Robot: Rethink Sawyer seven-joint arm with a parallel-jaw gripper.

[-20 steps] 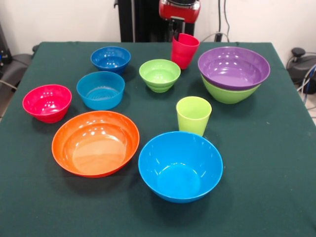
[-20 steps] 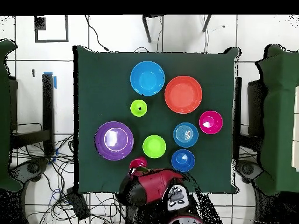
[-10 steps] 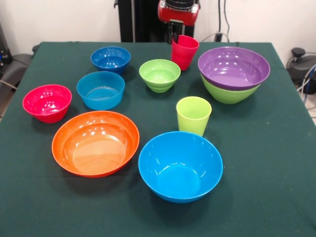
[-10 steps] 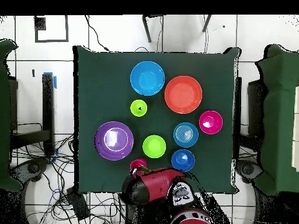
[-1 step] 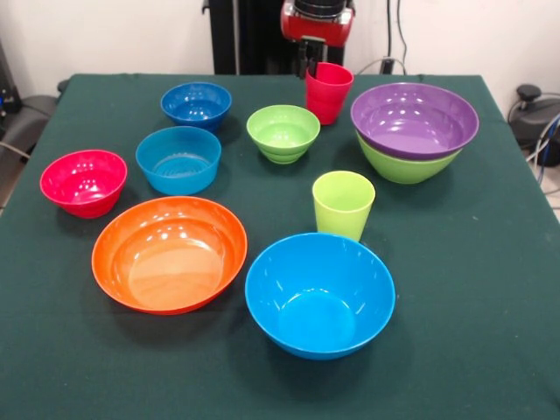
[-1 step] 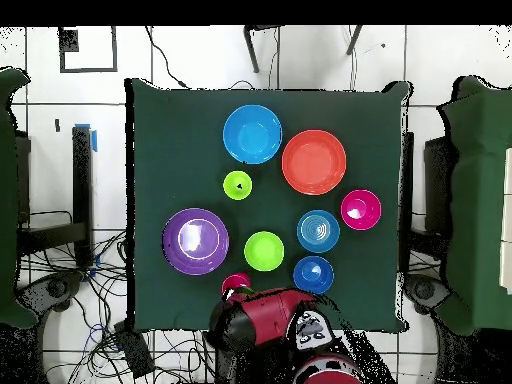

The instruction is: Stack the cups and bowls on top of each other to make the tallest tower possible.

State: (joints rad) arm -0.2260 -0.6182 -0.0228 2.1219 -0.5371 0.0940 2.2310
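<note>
Claw point(image 5: 308, 63) grips red cup point(image 5: 327, 90); purple bowl point(image 5: 414, 118) nests in green bowl point(image 5: 404, 166).

tablecloth point(image 5: 490, 289): plain dark green
big bowl nearest the camera point(image 5: 319, 293): bright light blue, glossy
wide shallow bowl point(image 5: 169, 253): orange, with white glints
small bowl at the left edge point(image 5: 83, 182): pink-red
small ribbed bowl point(image 5: 178, 159): light blue
small bowl at the back point(image 5: 196, 104): dark blue
small middle bowl point(image 5: 283, 132): lime green
front cup point(image 5: 342, 204): lime green
back cup point(image 5: 327, 91): red
nested pair at the right: purple bowl point(image 5: 414, 119) inside a lime green bowl point(image 5: 398, 166)
arm point(image 5: 317, 17): red shell with black parts
wall behind: off-white
floor in the overhead view: white tiles with dark joints
</note>
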